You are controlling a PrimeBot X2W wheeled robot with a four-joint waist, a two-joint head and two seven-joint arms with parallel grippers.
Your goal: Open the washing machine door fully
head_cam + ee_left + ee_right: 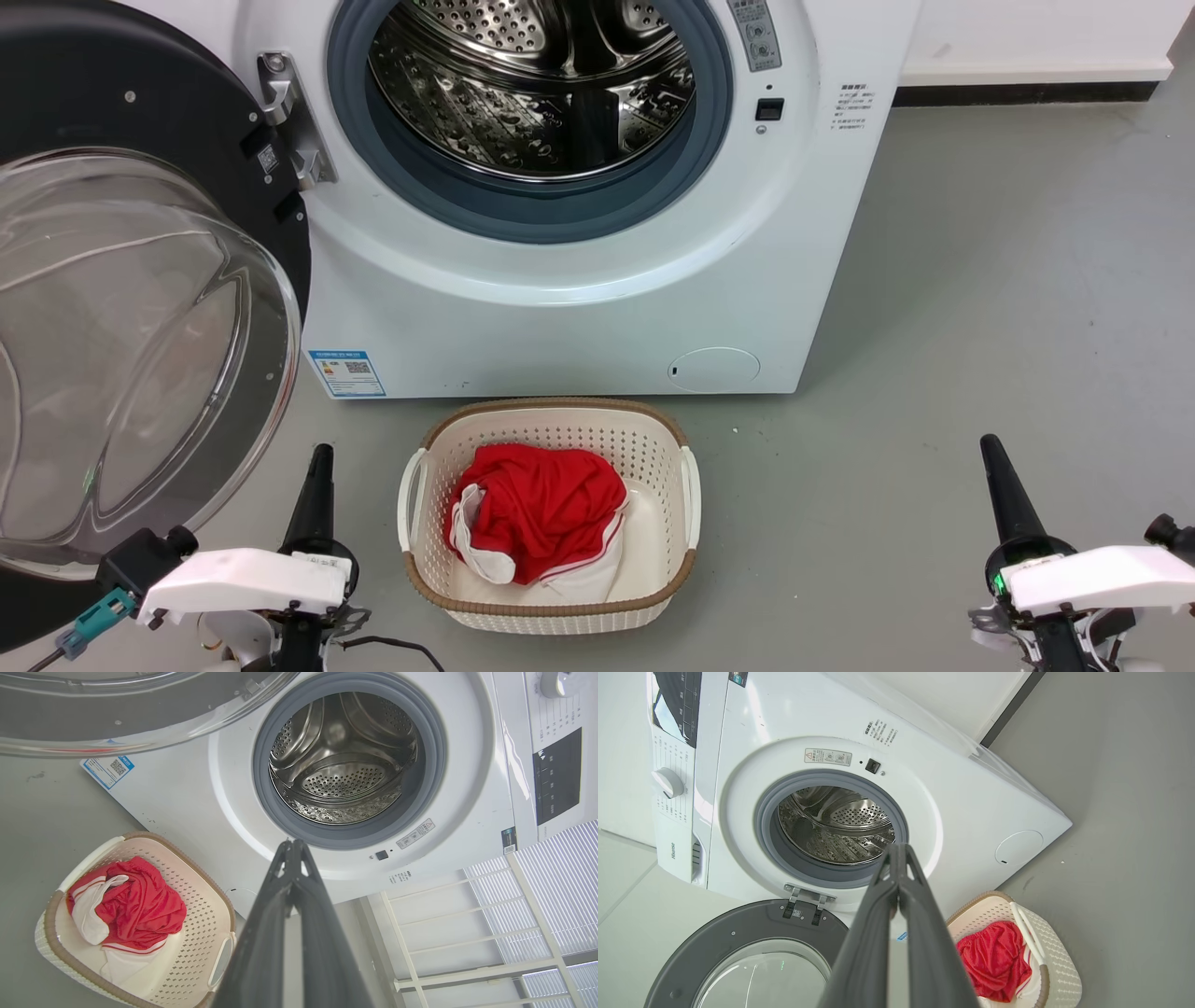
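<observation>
"Hisense" is read on the washing machine (672,850), on the control panel above the drum mouth; a QR code is carried by the blue sticker (346,373).

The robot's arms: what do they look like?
Left tool and right tool: long, tapering dark fingers on white casings. A teal connector and a dark cable sit beside the left; a green light glows on the right.
</observation>
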